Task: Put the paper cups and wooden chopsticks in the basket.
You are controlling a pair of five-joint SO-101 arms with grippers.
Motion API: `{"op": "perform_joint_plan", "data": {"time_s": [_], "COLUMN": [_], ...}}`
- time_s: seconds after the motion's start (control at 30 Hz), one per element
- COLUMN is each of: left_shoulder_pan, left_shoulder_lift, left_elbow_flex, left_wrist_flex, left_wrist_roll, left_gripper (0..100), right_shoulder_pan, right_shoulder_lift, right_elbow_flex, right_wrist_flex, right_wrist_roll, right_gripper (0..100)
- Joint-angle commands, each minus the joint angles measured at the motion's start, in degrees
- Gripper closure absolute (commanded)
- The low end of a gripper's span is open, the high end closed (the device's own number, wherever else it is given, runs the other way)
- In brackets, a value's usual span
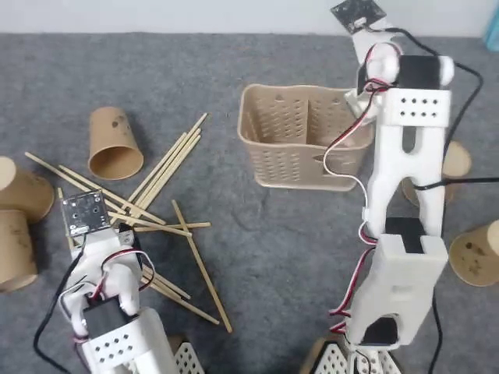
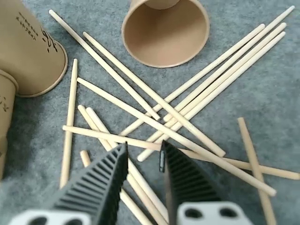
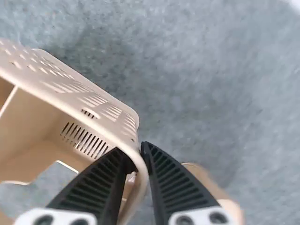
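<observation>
Several wooden chopsticks (image 1: 160, 183) lie crossed on the grey carpet at the left. A paper cup (image 1: 115, 144) lies on its side just beyond them. My left gripper (image 2: 144, 150) hovers low over the chopsticks (image 2: 178, 124), narrowly open with nothing between its fingers. The same cup (image 2: 165, 33) faces it with its mouth, and two more cups (image 2: 33, 49) lie off to one side. The tan basket (image 1: 300, 164) stands at centre back. My right gripper (image 3: 137, 152) is at the basket's right end, shut on the basket's rim (image 3: 133, 124).
Two cups (image 1: 17, 222) lie at the table's left edge. More cups (image 1: 475, 253) lie to the right of the right arm, one (image 1: 457, 162) near the basket. A tan cup (image 3: 211, 185) shows under the right gripper. Open carpet lies between chopsticks and basket.
</observation>
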Motion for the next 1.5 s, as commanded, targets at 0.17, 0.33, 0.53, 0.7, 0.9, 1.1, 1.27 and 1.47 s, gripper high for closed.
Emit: {"op": "perform_joint_plan", "data": {"time_s": [0.17,0.33,0.53,0.7,0.9,1.1,1.27,1.47], "left_shoulder_pan": [0.7,0.7,0.7,0.7,0.0,-11.1,-21.1,-28.0], "left_shoulder_lift": [-0.5,-0.5,-0.5,-0.5,-0.6,-0.6,-0.3,-0.1], "left_elbow_flex": [-0.3,-0.3,-0.3,-0.4,-1.5,-5.1,-5.6,-5.4], "left_wrist_flex": [-1.9,-1.9,-1.9,-1.9,-1.9,-2.3,-8.1,-13.9], "left_wrist_roll": [-0.7,-0.7,-0.7,-0.7,-0.7,-0.4,1.9,8.3], "left_gripper": [89,89,89,89,89,89,89,89], "right_shoulder_pan": [-0.9,-0.1,3.2,1.3,-6.8,-20.4,-30.6,-37.7], "right_shoulder_lift": [-0.6,0.0,-2.1,-6.8,-17.7,-30.7,-38.3,-40.5], "right_elbow_flex": [-3.6,-4.2,-15.2,-20.3,-5.0,11.5,21.1,41.1], "right_wrist_flex": [-1.7,-2.6,0.8,5.7,5.5,5.4,5.4,5.4], "right_wrist_roll": [-0.1,-5.5,-19.8,-22.9,-15.0,-4.7,-1.9,2.3], "right_gripper": [76.6,74.2,75.6,75.7,75.7,75.7,75.7,75.7]}}
